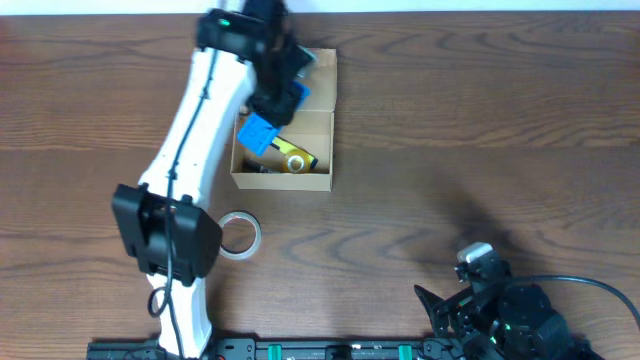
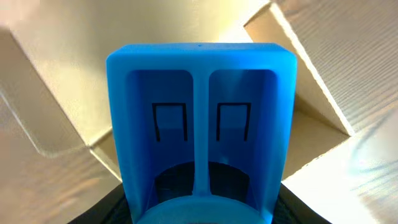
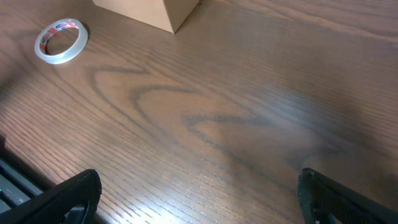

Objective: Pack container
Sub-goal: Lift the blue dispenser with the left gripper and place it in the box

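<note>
The container is an open tan cardboard box at the table's upper middle, its flap lid up at the far side. A black item and yellow items lie inside. My left gripper hangs over the box's far half, shut on a blue plastic piece with two recesses. That piece fills the left wrist view, between the jaws, with the box walls behind it. My right gripper is open and empty over bare wood near the front right, fingers wide apart.
A clear tape roll lies flat on the wood in front of the box, beside the left arm; it also shows in the right wrist view. A box corner shows at that view's top.
</note>
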Motion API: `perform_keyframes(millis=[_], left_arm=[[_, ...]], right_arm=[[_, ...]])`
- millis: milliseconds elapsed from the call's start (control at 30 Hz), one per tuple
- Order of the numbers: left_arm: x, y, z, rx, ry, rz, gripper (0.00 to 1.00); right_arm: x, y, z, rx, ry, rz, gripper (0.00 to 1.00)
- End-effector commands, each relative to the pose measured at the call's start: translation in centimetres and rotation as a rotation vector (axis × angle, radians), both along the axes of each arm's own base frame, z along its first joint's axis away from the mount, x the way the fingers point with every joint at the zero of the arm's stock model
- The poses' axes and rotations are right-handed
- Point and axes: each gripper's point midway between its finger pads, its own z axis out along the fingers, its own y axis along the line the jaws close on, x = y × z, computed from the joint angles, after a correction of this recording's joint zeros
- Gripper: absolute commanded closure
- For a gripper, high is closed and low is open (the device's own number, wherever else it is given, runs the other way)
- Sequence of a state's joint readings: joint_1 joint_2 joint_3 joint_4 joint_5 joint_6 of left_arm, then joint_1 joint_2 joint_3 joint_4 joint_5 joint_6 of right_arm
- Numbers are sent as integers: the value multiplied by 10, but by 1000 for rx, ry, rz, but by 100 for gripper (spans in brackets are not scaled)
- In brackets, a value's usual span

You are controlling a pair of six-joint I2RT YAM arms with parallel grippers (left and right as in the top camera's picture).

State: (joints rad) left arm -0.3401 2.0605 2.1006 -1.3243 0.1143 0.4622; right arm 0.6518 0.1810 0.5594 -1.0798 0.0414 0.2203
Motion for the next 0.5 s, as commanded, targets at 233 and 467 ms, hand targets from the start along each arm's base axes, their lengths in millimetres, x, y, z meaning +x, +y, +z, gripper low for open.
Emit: perform_keyframes(millis=[233, 467], left_arm=[[12, 5, 9, 84, -92, -111, 73], [8, -10, -9, -21, -13, -128, 73]], right_arm=[[1, -1, 1, 6, -2, -16, 1], [1, -1, 1, 6, -2, -16, 1]])
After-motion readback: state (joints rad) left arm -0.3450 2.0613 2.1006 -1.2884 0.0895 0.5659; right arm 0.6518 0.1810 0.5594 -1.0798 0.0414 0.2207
